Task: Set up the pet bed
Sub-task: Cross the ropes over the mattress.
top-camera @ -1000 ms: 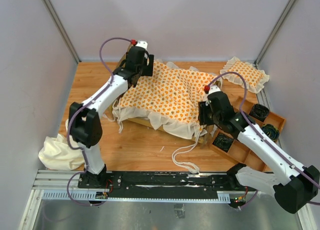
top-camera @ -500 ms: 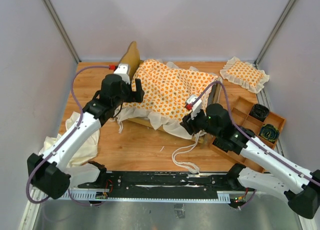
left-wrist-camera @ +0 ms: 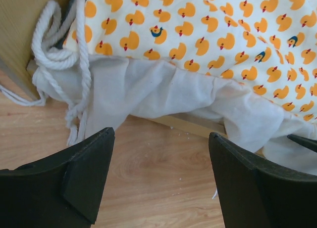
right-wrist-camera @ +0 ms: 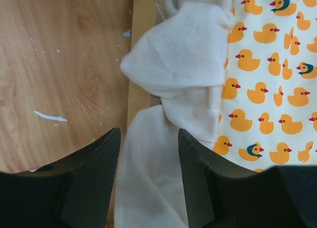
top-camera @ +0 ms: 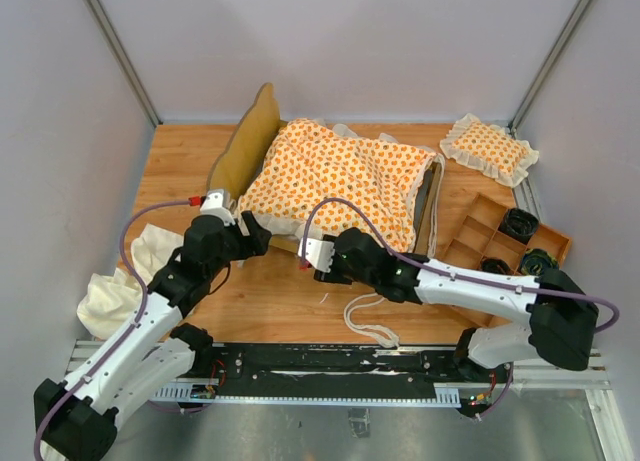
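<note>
Pet bed, seen from above: a light-wood bed frame sits at a slant across the far middle of the wooden surface, with its scalloped headboard rising at the left end. A large cushion, cream with orange ducks, lies on the frame and hides most of it, its cream ruffle hanging over the near rail. White tie strings bunch at the headboard corner, and another string lies looped on the surface in front of the bed.
</note>
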`<move>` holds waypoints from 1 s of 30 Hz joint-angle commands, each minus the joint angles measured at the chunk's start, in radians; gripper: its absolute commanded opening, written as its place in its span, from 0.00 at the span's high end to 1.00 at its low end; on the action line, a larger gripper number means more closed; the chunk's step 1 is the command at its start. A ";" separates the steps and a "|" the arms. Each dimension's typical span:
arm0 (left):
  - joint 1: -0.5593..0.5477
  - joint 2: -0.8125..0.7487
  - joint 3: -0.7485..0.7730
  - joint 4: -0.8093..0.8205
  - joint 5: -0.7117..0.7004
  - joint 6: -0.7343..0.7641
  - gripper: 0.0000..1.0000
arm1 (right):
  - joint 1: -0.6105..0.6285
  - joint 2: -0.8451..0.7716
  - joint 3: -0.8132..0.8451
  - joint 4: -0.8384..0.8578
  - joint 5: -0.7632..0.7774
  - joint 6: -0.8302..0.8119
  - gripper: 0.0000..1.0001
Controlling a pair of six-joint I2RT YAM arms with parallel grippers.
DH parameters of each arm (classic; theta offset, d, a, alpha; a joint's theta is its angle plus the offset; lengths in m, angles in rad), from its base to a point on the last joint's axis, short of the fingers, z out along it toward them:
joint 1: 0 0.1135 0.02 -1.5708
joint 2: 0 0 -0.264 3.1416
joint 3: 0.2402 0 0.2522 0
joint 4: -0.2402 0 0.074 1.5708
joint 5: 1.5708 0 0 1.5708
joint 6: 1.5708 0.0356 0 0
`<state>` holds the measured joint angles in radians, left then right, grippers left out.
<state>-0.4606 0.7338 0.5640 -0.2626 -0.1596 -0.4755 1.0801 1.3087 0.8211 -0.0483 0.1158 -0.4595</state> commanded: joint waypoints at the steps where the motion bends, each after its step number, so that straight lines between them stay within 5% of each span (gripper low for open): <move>1: -0.001 -0.013 -0.052 0.090 0.005 -0.091 0.19 | 0.010 0.056 0.034 0.076 0.116 -0.092 0.49; 4: -0.001 -0.009 -0.098 0.142 0.039 -0.113 0.19 | 0.010 0.081 0.020 0.102 0.134 -0.106 0.59; 8: 0.000 -0.005 -0.124 0.164 0.002 -0.127 0.19 | 0.012 0.065 0.016 0.102 0.211 -0.103 0.98; 30: 0.000 0.035 -0.253 0.389 -0.168 -0.163 0.23 | -0.008 -0.108 -0.009 0.090 0.182 0.115 1.00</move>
<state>-0.4606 0.7589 0.3294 0.0223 -0.2543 -0.6361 1.0878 1.2388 0.8215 0.0101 0.2855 -0.4107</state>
